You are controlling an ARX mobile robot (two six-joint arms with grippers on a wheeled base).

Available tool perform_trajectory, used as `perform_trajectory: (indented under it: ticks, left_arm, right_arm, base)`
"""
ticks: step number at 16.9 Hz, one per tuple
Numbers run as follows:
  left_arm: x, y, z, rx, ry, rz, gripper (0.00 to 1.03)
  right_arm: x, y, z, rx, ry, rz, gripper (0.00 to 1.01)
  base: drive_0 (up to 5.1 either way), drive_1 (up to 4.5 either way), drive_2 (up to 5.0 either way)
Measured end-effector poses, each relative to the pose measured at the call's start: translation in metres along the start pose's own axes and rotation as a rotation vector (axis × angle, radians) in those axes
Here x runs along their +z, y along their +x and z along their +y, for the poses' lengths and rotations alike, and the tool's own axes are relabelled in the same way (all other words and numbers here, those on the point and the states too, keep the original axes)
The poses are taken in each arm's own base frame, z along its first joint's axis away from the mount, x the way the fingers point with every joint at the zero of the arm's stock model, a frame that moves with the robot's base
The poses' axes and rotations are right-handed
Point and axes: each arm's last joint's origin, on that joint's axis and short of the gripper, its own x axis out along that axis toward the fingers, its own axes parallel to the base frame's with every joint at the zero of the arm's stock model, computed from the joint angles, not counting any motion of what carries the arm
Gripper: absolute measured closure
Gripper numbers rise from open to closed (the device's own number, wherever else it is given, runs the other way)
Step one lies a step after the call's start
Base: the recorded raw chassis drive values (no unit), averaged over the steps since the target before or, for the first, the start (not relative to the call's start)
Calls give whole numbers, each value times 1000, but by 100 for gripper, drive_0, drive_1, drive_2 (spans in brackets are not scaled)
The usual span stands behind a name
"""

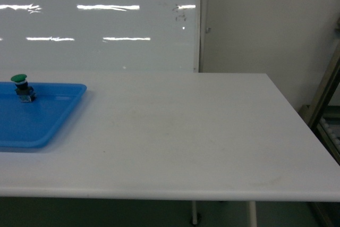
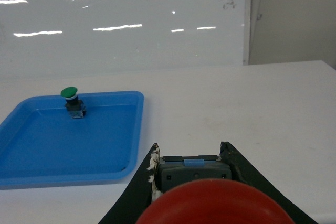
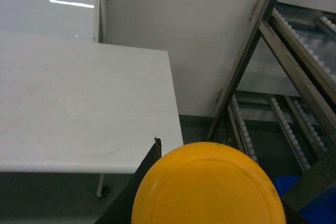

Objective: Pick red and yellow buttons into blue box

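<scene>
In the left wrist view my left gripper is shut on the red button. Its red cap fills the bottom of that view and its grey block body sits between the black fingers. It hangs above the white table, right of the tray. The right wrist view shows my right gripper shut on the yellow button, whose cap hides most of the jaws. This gripper is past the table's right end, over the floor. A patch of bright blue plastic low at the right may be the blue box. Neither gripper shows in the head view.
A shallow blue tray lies at the table's left with a green-capped button standing in its far part. A whiteboard wall stands behind the table. A metal roller rack stands to the right of the table's end.
</scene>
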Motion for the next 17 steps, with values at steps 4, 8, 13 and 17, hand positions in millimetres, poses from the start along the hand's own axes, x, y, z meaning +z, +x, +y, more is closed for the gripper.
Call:
perform_trajectory:
  ticks: [4, 8, 13, 17]
  left_arm:
    - [-1, 0, 0, 0, 2, 7, 76]
    - [0, 0, 0, 0, 1, 3, 76]
    - [0, 0, 0, 0, 0, 1, 76]
    - [0, 0, 0, -2, 0, 1, 76]
  right_arm:
    - [0, 0, 0, 0, 1, -1, 75]
    - [0, 0, 0, 0, 1, 0, 75]
    - [0, 0, 0, 0, 1, -2, 75]
    - [0, 0, 0, 0, 0, 1, 75]
  base:
    - [9, -421, 440]
    - [9, -421, 440]
    - [9, -421, 440]
    - [369, -366, 26]
